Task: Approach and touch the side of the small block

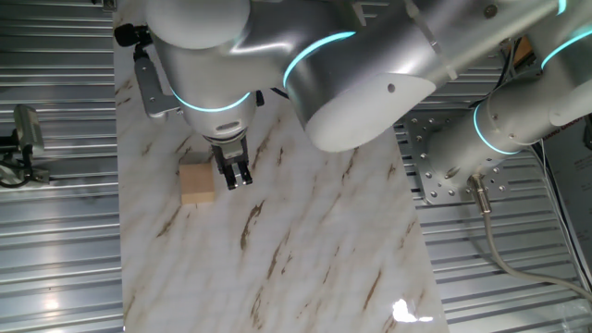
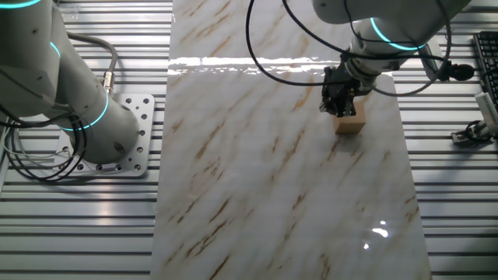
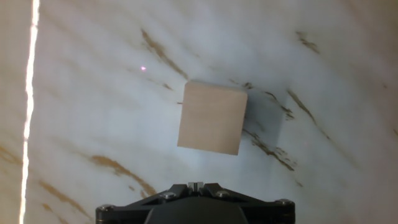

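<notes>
The small block [image 1: 197, 183] is a plain light tan wooden cube resting on the marble tabletop [image 1: 305, 250]. My gripper [image 1: 236, 177] hangs just to its right in one fixed view, fingers pointing down, tips close to the table and a small gap from the block's side. In the other fixed view the gripper [image 2: 340, 106] stands right behind the block [image 2: 350, 122]. In the hand view the block [image 3: 212, 117] lies ahead of the gripper [image 3: 195, 185], whose jaws are pressed together with nothing between them.
The marble board is flanked by ribbed metal flooring [image 1: 55, 231]. The arm's base plate [image 2: 117, 148] sits at the left in the other fixed view. A black clamp [image 1: 23, 139] stands left of the board.
</notes>
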### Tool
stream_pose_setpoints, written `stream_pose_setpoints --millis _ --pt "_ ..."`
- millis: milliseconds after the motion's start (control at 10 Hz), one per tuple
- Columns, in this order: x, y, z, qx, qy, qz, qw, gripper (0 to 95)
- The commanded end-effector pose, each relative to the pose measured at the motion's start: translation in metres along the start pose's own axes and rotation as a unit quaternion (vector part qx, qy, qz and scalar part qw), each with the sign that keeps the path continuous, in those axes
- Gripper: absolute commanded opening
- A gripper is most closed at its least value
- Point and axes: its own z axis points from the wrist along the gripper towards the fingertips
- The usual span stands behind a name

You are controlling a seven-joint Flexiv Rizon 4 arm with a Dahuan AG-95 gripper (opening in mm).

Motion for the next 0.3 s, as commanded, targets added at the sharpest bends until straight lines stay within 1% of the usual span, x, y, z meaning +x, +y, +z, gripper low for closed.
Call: stream_pose_setpoints --millis 100,200,300 --pt "-0.0022 0.0002 0.0009 -0.003 0.013 0.005 0.9999 0.0" --pt "-0.0022 0.0002 0.0009 -0.004 0.021 0.009 0.9997 0.0" --pt "-0.0022 0.0002 0.0009 -0.004 0.024 0.009 0.9997 0.0"
